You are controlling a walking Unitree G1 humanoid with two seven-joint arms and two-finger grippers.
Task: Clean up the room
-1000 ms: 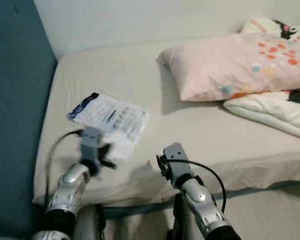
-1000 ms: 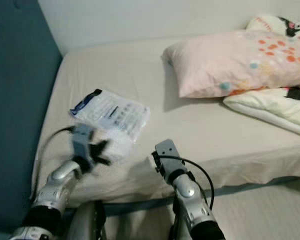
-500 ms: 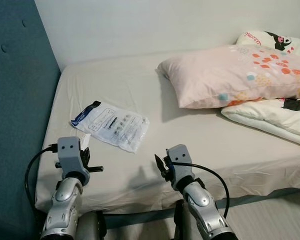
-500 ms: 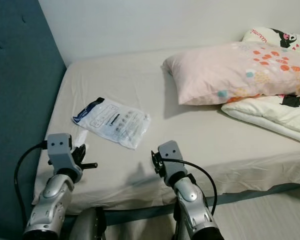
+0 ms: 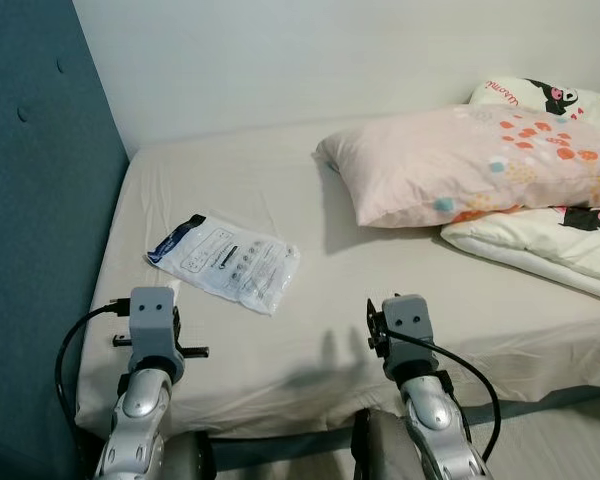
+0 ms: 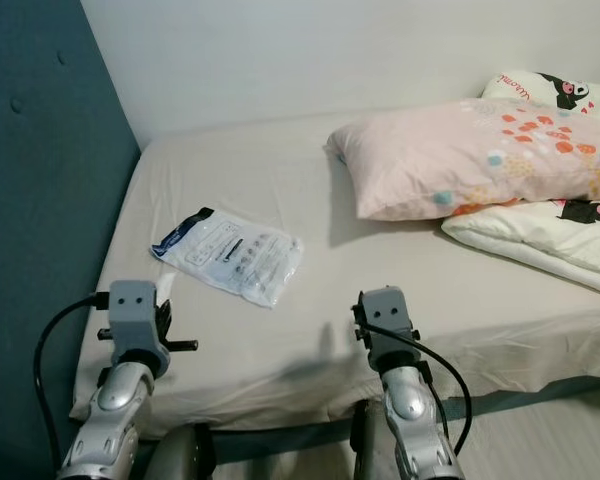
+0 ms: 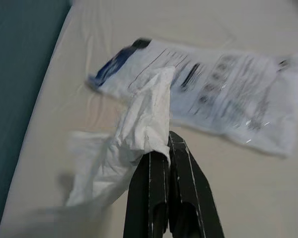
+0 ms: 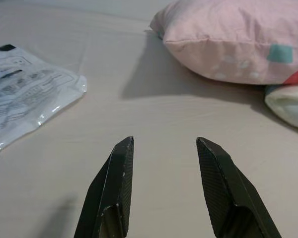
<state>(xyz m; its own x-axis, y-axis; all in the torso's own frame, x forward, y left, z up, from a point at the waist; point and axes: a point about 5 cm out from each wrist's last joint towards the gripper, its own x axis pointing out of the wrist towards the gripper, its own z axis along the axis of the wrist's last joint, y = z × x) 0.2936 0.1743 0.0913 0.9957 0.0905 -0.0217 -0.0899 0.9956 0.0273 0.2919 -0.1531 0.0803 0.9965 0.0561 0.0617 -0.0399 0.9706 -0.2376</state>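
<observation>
My right gripper (image 8: 164, 146) hangs open over the sheet (image 8: 154, 129), packet (image 8: 25, 94) and pillow (image 8: 228, 37) beyond

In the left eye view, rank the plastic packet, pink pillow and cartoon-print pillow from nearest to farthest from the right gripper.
1. plastic packet, ahead on its left.
2. pink pillow, ahead on its right.
3. cartoon-print pillow, behind the pink one, by the wall.
</observation>
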